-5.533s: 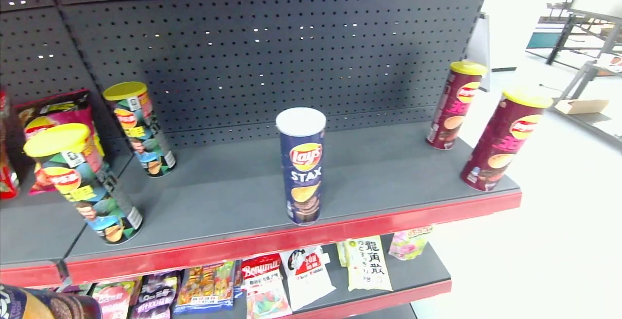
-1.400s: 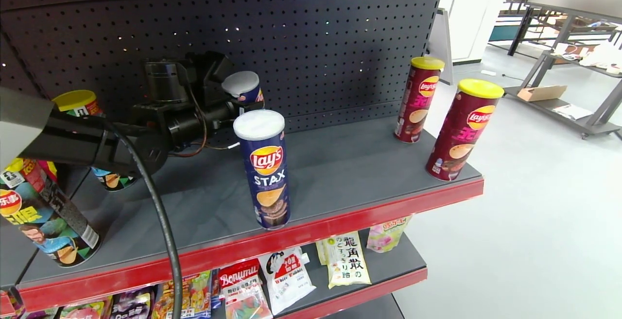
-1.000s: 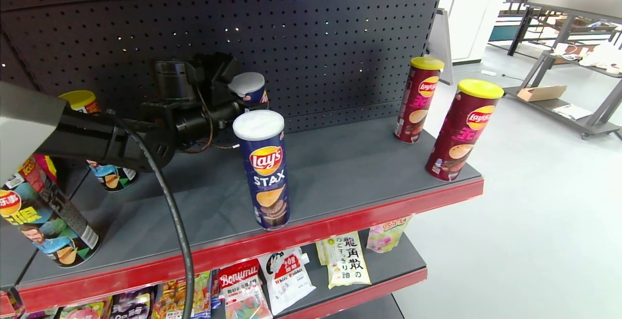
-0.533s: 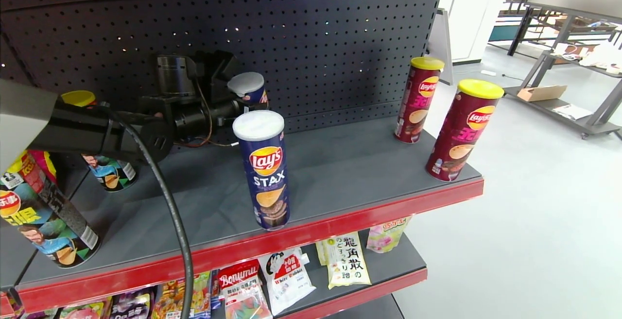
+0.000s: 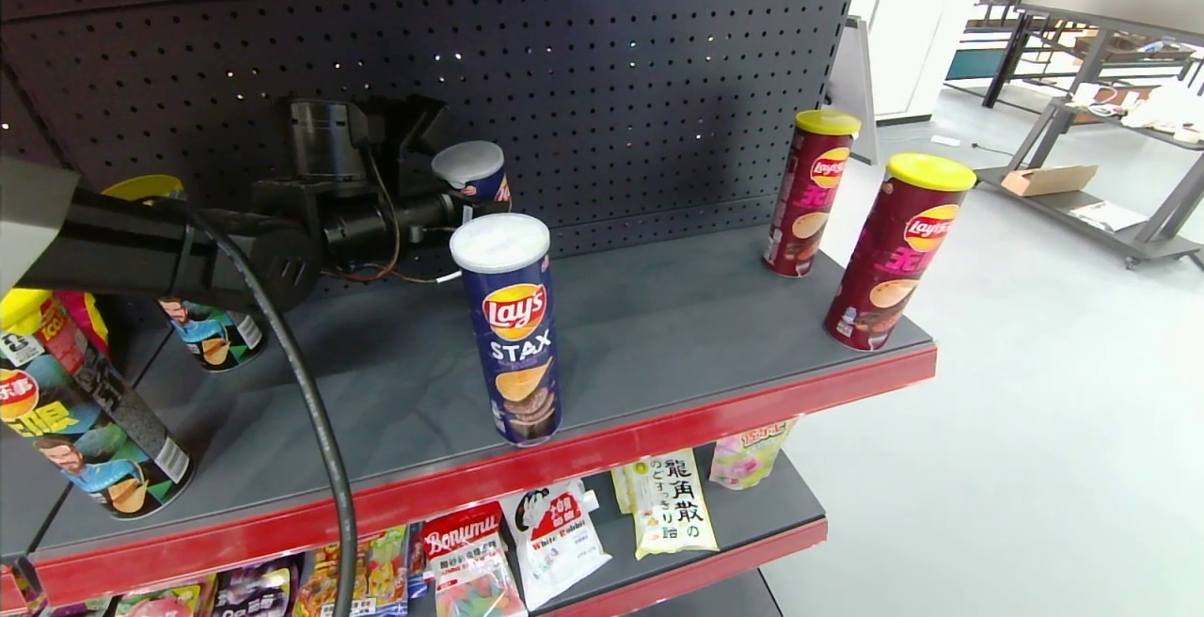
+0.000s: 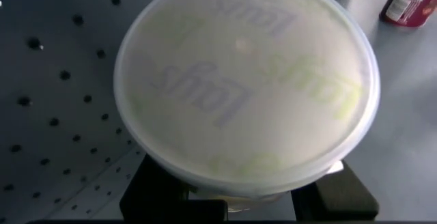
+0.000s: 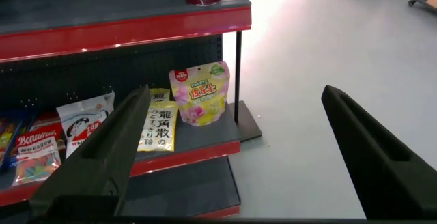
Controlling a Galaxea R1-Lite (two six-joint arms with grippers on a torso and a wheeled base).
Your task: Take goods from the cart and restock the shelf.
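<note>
Left jaws: the left gripper (image 5: 450,213) is clamped round the held can (image 5: 467,166), a dark blue tube, just under its white lid.
Held can, where: upright in the jaws at the back of the shelf (image 5: 658,316), close to the pegboard (image 5: 611,81). Its foot is hidden, so I cannot tell whether it stands on the shelf.
Right jaws: the right gripper (image 7: 235,94) is spread wide with nothing between them, down at the level of the lower shelf (image 7: 184,152).
Labels: the held can's lid has pale lettering showing through in the left wrist view. The front can (image 5: 513,335) carries a round red-and-yellow badge, white block letters and a picture of crisps. The maroon cans carry the same badge.
Blue cans, white lids: two, the held can and the front can, which stands just in front of the left jaws at the shelf's red edge.
Maroon cans, yellow lids: two, the rear one (image 5: 811,194) and the near one (image 5: 898,250), both well off to the right of the left jaws.
Patterned cans, yellow lids: two, one (image 5: 212,330) behind the left arm and one (image 5: 75,419) at the front corner.
Snack packets (image 5: 555,532): a row on the lower shelf.
Change: 5.5 s ago no arm was over the shelf. Since half a second ago the left jaws and can have edged slightly leftward, and the other cans have not moved.
</note>
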